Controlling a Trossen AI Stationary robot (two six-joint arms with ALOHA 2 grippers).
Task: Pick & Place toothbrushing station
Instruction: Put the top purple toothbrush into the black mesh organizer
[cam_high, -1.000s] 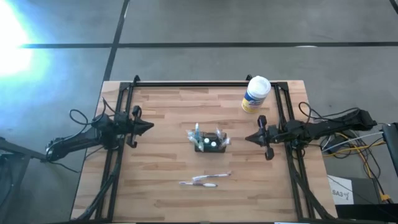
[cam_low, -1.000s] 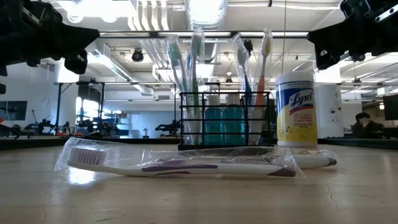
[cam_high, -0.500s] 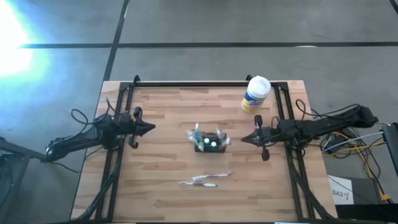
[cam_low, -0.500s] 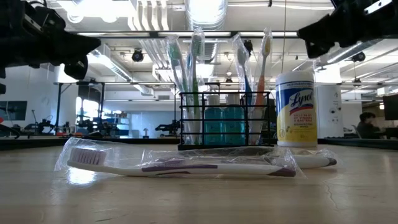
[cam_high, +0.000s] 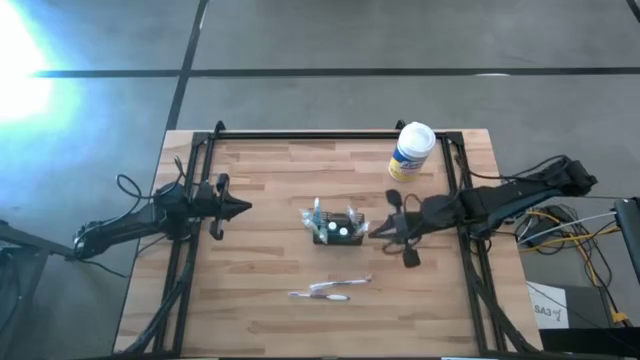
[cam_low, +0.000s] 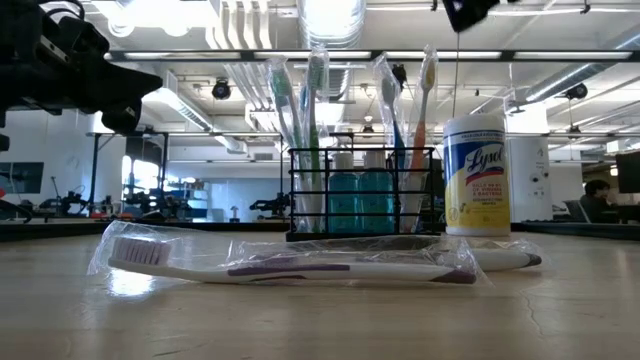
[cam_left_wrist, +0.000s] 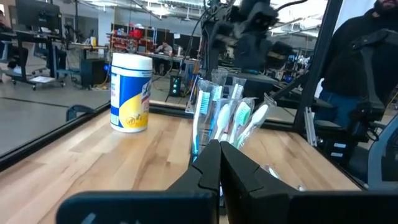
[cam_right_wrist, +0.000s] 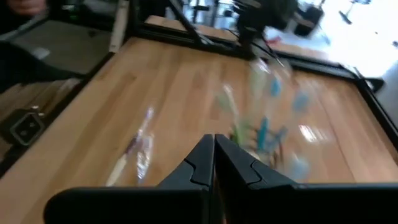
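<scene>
The toothbrushing station (cam_high: 337, 226), a small black wire holder with several toothbrushes standing in it, rests on its base at the middle of the wooden table; it also shows in the low view (cam_low: 362, 190) and the left wrist view (cam_left_wrist: 224, 124). My right gripper (cam_high: 374, 230) is shut and hovers high at the station's right side, touching nothing; in the low view it is at the top edge (cam_low: 468, 10). My left gripper (cam_high: 246, 208) is shut, in the air to the station's left.
A white-and-yellow wipes canister (cam_high: 410, 152) stands at the far right of the table. Two wrapped toothbrushes (cam_high: 330, 288) lie flat toward the near edge, in front of the station. Black frame rails (cam_high: 190, 250) run along the table's left, right and far edges.
My right gripper has moved toward the table's left and a little toward the near edge, from near the right rail up to the station's right side. My left gripper has sunk a little. The station and toothbrushes have stayed put.
</scene>
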